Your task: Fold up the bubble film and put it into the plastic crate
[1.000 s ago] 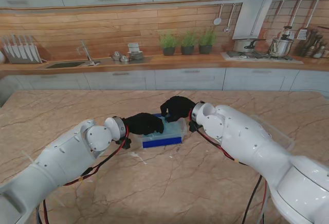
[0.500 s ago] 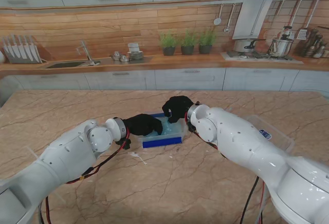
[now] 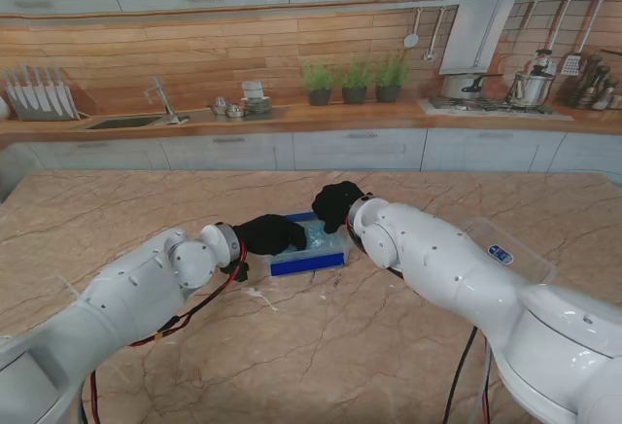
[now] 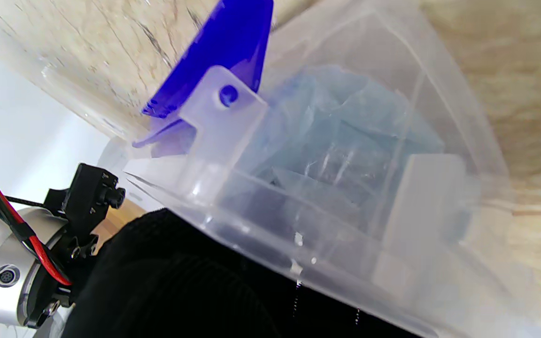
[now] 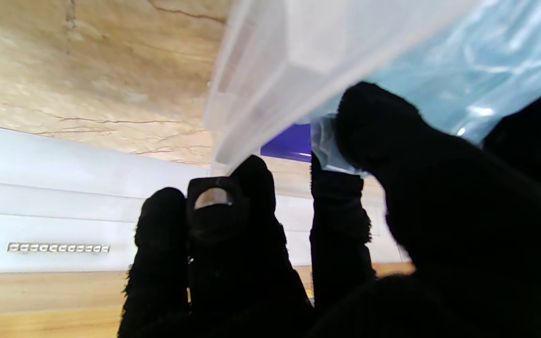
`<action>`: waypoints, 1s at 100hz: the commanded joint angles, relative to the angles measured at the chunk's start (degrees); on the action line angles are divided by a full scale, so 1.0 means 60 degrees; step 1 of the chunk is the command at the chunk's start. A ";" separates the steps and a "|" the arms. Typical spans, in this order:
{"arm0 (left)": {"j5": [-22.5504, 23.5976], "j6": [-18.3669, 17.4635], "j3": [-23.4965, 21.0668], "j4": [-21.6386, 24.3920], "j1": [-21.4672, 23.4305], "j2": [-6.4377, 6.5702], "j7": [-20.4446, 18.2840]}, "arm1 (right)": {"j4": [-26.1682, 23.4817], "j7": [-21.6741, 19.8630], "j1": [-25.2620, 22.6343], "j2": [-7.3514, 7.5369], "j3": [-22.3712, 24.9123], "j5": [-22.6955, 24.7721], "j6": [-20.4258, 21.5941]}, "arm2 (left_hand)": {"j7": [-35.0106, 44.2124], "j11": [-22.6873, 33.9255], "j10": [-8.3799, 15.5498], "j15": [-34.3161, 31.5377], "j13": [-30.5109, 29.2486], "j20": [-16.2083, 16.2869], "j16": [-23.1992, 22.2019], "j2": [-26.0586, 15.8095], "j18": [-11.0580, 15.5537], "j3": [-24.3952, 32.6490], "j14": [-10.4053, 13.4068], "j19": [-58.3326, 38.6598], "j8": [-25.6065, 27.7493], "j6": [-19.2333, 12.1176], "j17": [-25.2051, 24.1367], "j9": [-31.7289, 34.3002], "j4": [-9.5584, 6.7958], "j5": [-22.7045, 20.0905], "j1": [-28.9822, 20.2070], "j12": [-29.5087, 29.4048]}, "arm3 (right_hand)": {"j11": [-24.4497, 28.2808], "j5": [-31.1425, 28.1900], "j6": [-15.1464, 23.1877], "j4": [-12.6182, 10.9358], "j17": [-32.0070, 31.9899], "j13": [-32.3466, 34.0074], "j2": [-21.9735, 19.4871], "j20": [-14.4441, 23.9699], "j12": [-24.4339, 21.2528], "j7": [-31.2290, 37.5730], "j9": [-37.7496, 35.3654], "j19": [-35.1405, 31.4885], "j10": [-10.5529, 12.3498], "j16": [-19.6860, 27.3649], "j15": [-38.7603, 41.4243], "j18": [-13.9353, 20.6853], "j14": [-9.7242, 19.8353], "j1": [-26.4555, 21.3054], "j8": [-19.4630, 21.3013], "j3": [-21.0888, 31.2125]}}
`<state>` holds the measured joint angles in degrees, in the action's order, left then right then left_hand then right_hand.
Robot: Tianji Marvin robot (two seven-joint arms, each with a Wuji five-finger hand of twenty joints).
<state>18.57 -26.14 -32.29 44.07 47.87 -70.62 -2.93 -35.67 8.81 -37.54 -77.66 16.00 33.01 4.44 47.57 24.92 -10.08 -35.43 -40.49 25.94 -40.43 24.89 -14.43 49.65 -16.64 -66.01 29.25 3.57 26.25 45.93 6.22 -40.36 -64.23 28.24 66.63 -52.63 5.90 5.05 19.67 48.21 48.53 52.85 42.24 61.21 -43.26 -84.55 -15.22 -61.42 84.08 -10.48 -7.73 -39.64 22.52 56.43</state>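
The plastic crate, clear-walled with a blue rim, is sitting near the middle of the marble worktop, and both gloved hands are meeting at it. The left robot hand is resting against the crate's left end; its fingers are hidden by the crate wall, so I cannot tell whether it is gripping anything. The right robot hand is hanging over the crate's far right corner, its fingers curling at the rim, and the thumb and a neighbouring finger are pinching an edge of the bubble film. The film is lying crumpled inside the crate, pale blue through the wall. A clear lid is lying on the worktop farther right, well apart from the crate.
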 commanded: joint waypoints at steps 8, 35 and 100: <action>0.0067 -0.0141 -0.0181 -0.0139 0.0187 -0.0137 0.0327 | 0.0222 -0.0216 -0.0035 -0.0154 -0.0134 -0.0112 -0.0003 | -0.0385 -0.0214 0.0223 -0.0014 -0.0082 0.0120 -0.0229 0.0604 0.0080 0.0397 0.0178 -0.0307 -0.0220 -0.0215 -0.0036 -0.1007 0.0301 0.0351 0.0091 -0.0902 | -0.0197 -0.0059 0.0081 -0.0434 -0.0147 -0.0366 0.0579 0.0413 0.0224 0.0510 0.0252 -0.0735 -0.0550 -0.0211 -0.0370 0.0332 0.0197 -0.0002 0.0140 0.0381; 0.0126 -0.0195 -0.0248 0.0093 0.0291 0.0025 0.0112 | -0.0475 -0.0133 -0.0361 0.0142 0.0235 0.0031 -0.0290 | -0.0523 -0.0162 0.0216 -0.0174 0.0007 0.0638 -0.0197 0.0649 0.0118 0.0571 0.0193 -0.0306 -0.0321 -0.0253 -0.0120 -0.1046 0.0202 0.0329 0.0605 -0.1083 | -0.0495 0.0731 0.0054 -0.0305 -0.0276 -0.0704 0.0406 0.0309 0.0108 0.0159 0.0681 -0.0519 -0.0572 -0.0055 -0.0781 0.0434 0.0229 0.0049 0.0145 0.0266; 0.0255 -0.0460 0.0016 -0.0294 0.0076 -0.0109 0.0336 | -0.3564 0.0232 -0.1976 0.1373 0.2717 0.1239 -0.1642 | 0.0087 0.0087 -0.0008 -0.0303 -0.0614 0.0902 -0.0248 0.0471 -0.0171 0.0361 0.0153 -0.0532 -0.0337 -0.0127 0.0295 0.0229 0.0428 -0.0411 -0.0260 -0.0076 | -0.0777 0.1811 -0.0825 -0.0419 -0.0733 -0.1578 -0.1009 0.0195 -0.0148 -0.4152 0.1743 -0.0352 -0.0923 0.0177 -0.1332 0.0520 0.0099 0.1560 0.1475 -0.0997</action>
<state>19.68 -28.65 -32.32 42.54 48.37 -70.90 -1.06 -56.73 8.74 -49.18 -69.46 32.32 40.40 -5.90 46.04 24.91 -10.12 -36.25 -43.12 30.58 -41.00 26.12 -14.47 51.07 -16.42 -66.68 26.52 3.53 27.31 45.88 6.68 -41.87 -62.34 27.01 61.50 -41.64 2.00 3.77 15.82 39.81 44.12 53.45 41.08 37.17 -33.21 -84.66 -17.81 -60.10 75.61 -9.15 -7.52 -31.94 30.79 51.10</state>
